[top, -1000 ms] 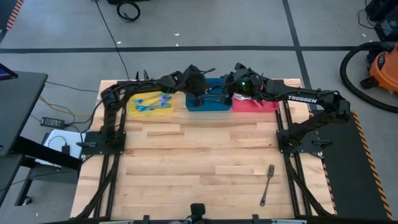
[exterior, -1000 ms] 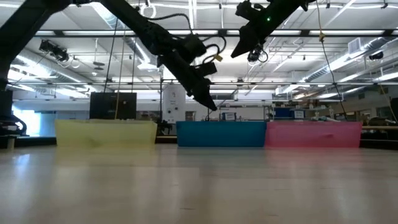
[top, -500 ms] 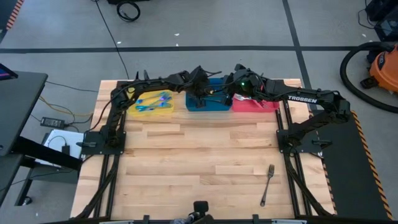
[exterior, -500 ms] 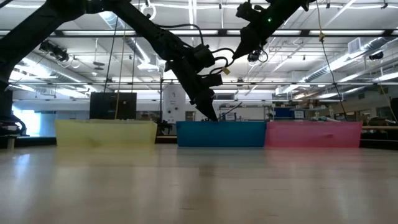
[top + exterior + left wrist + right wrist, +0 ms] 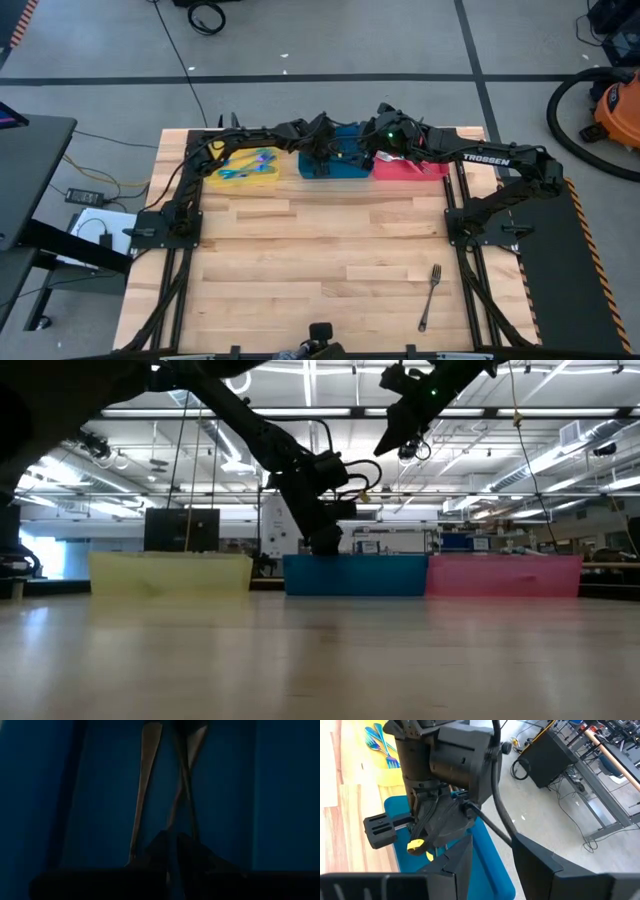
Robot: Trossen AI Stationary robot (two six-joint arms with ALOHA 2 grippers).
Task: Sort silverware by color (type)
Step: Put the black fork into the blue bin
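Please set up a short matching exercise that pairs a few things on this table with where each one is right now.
Things:
1. fork
2. left gripper
3. blue-handled cutlery
4. right gripper

Places:
A. in the yellow tray
B. lowered into the blue tray
C. alone on the bare table
D. raised near where the blue and red trays meet

Pairs: 1-C, 2-B, 3-A, 4-D

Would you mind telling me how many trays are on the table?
3, in a row along the far edge: yellow tray leftmost, blue tray in the middle, red tray rightmost; none appears hidden.
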